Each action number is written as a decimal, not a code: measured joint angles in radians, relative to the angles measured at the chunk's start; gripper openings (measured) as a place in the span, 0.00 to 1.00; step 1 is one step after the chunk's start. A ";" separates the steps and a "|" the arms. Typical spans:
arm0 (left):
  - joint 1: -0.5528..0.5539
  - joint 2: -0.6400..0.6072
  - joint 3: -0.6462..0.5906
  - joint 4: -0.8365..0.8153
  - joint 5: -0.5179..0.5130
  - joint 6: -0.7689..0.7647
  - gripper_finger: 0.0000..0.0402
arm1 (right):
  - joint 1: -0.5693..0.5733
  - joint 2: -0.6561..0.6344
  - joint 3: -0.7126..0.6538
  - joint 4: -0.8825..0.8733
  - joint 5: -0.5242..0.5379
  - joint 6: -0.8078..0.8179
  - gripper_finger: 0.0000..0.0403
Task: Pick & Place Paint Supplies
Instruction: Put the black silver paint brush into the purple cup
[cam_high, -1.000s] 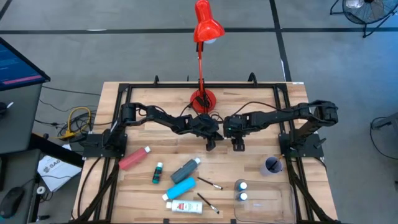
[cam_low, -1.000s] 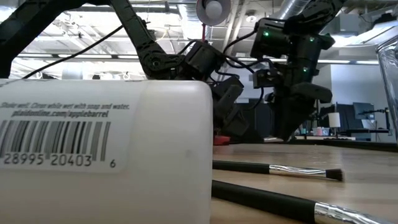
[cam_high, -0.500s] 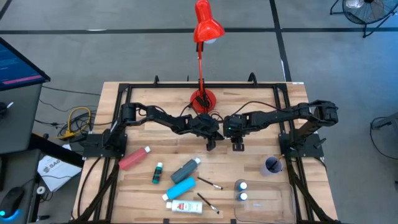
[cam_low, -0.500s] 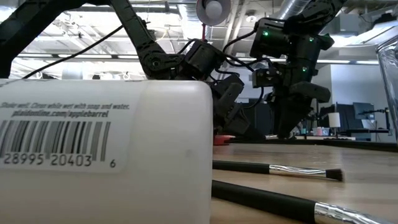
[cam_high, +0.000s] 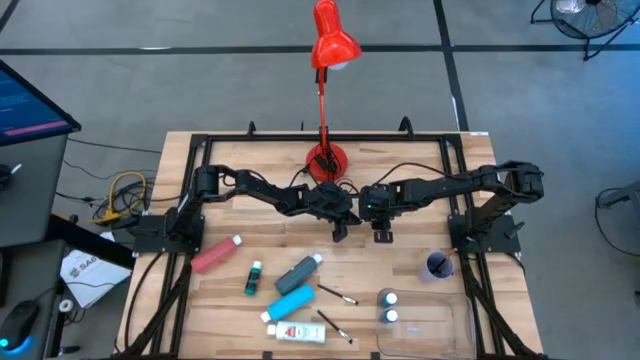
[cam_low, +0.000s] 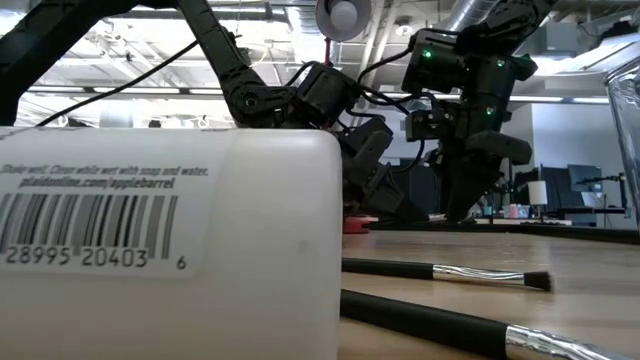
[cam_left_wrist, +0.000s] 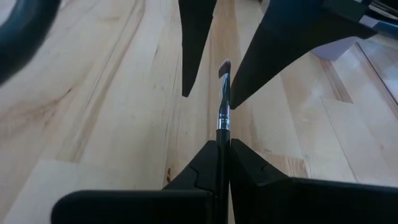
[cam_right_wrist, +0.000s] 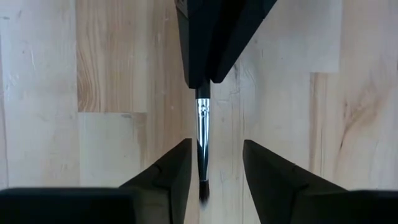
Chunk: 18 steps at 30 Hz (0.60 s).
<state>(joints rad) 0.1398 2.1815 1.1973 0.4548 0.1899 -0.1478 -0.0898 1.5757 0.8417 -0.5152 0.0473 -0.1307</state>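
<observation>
While the wooden table (cam_high: 420, 300) carries most of the paint supplies toward six o'clock, both arms meet at its centre. Closed tight, the left pincer (cam_left_wrist: 222, 144) grips a thin paintbrush (cam_left_wrist: 222, 109) by its handle, bristles pointing forward. At three o'clock of it, the right pincer (cam_right_wrist: 215, 163) stands open, its fingers (cam_right_wrist: 171, 171) straddling the brush tip without touching. A blue tube (cam_high: 290, 301), pink-red tube (cam_high: 214, 255) and teal bottle (cam_high: 254, 277) lie apart below.

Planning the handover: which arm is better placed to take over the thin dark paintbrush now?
Right. The left gripper is shut on the thin dark paintbrush, whose bristle end sits between the right gripper's open fingers, ready to close.
</observation>
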 joint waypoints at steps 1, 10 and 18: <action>0.000 0.000 0.000 0.001 0.000 0.000 0.00 | 0.000 0.000 0.000 0.000 0.000 0.000 0.33; 0.000 0.000 0.000 0.007 0.001 0.000 0.00 | 0.000 0.000 0.000 -0.004 -0.001 0.000 0.17; 0.000 0.000 0.001 0.013 0.007 0.004 0.00 | 0.000 0.000 0.000 -0.032 -0.002 -0.001 0.04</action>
<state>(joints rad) 0.1398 2.1811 1.1980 0.4679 0.1966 -0.1437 -0.0898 1.5761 0.8417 -0.5469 0.0456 -0.1318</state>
